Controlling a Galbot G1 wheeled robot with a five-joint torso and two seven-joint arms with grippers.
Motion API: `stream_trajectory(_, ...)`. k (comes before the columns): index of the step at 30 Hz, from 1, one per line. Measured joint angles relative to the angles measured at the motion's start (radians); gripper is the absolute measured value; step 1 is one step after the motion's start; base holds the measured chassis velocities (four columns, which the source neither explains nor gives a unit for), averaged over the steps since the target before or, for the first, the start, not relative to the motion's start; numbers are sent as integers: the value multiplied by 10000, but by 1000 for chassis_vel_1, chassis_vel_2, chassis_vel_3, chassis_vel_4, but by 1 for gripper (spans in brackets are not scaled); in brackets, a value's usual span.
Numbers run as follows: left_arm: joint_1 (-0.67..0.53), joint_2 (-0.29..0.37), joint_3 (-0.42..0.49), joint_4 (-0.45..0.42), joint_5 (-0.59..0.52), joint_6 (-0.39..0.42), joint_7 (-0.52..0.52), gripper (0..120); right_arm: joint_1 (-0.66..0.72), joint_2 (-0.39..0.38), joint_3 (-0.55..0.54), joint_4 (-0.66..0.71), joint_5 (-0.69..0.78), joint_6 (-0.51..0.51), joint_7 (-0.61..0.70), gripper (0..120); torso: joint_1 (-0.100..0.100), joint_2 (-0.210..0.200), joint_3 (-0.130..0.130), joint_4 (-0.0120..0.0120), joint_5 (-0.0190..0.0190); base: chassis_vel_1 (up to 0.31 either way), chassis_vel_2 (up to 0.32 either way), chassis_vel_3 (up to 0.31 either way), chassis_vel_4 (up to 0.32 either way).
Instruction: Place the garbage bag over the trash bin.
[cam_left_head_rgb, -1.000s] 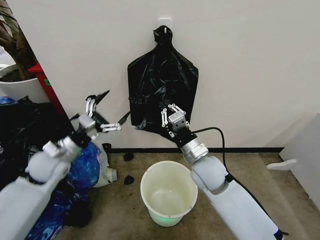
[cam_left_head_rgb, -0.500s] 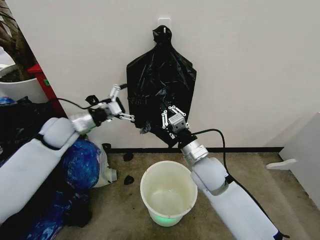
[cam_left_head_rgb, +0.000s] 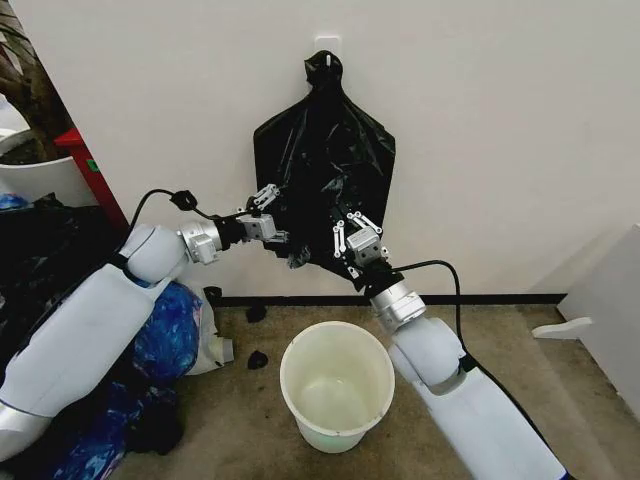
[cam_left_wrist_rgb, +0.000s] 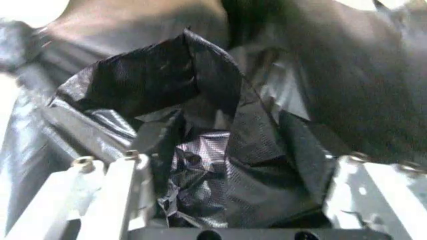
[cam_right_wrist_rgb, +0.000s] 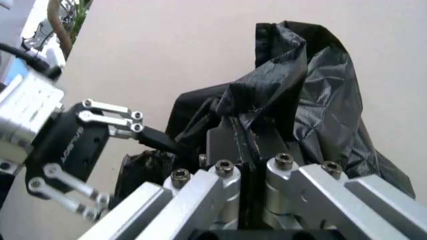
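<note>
The black garbage bag (cam_left_head_rgb: 325, 150) hangs flat against the wall from a white hook. My right gripper (cam_left_head_rgb: 350, 220) is at its lower edge, shut on a fold of the plastic (cam_right_wrist_rgb: 293, 90); in the right wrist view the right gripper (cam_right_wrist_rgb: 243, 145) pinches that fold. My left gripper (cam_left_head_rgb: 280, 215) reaches in from the left and stands open at the bag's lower left edge. In the left wrist view the left gripper (cam_left_wrist_rgb: 220, 165) has crumpled black plastic (cam_left_wrist_rgb: 200, 100) between its spread fingers. The white trash bin (cam_left_head_rgb: 286, 375) stands open on the floor below both grippers.
A shiny blue plastic bag (cam_left_head_rgb: 165, 340) and dark bags (cam_left_head_rgb: 50, 250) pile up on the left. Small black scraps (cam_left_head_rgb: 258, 358) lie on the floor by the bin. A red cabinet edge (cam_left_head_rgb: 90, 165) stands at the left and a grey panel (cam_left_head_rgb: 605, 300) at the right.
My left arm has swung right from beside the blue bag and its open gripper now sits around the bag's lower left edge. The right gripper has shifted slightly right while staying on the bag.
</note>
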Motion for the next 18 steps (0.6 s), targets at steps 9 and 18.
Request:
stream_trajectory(9, 1108, -113, -358, -386, -4318, 428, -973, 19, -19, -25, 42, -24, -7, 65, 0, 0, 0, 0, 0, -2, 0, 0, 0, 0, 0)
stream_trajectory(18, 2544, -945, -1697, -747, -6666, 483, -1209, 0, -125, -175, 255, 44, 404, 76, 69, 0, 0, 0, 0, -1, -1, 0, 0, 0, 0)
